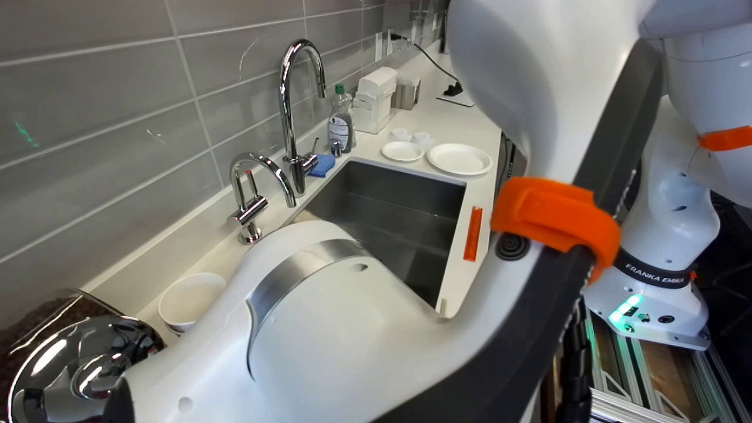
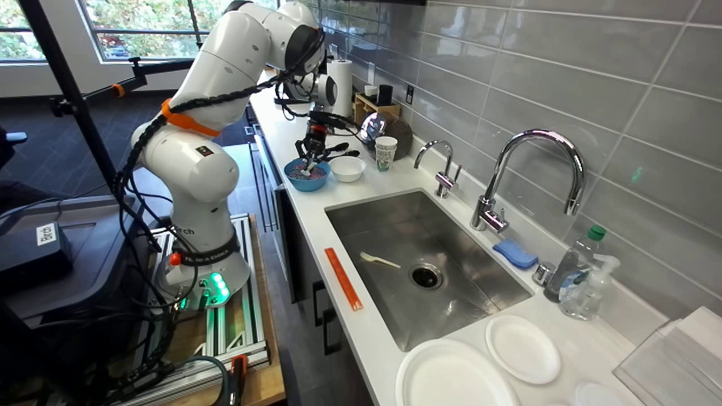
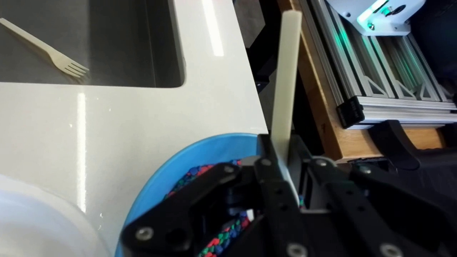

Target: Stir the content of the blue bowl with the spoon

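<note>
Grip Made, Stir Yet to Be Confirmed

In the wrist view, the gripper [image 3: 281,148] is clamped on the spoon [image 3: 287,71] by its pale handle, which juts out from between the jaws. Beyond lies the blue bowl [image 3: 210,150] with its content [image 3: 221,240], bead-like and multicoloured. Taking the spoon and reaching the blue bowl read as done; the stirring itself seems left to do or partway along, with nothing to confirm a finish. The spoon's far end is hidden by the jaws (a pale fork [image 3: 60,60] in the sink [image 3: 117,35] seems no part of the job).

In an exterior view, the gripper hangs nose-down over the blue bowl, a white bowl [image 2: 347,169] beside it. The spoon shows as a small pale piece at the jaws, within the rim and against the content; contact is too small to tell.

In an exterior view, the robot arm [image 1: 346,317] fills the foreground; gripper and blue bowl are out of sight, and only the tip of the spoon's handle shows.
</note>
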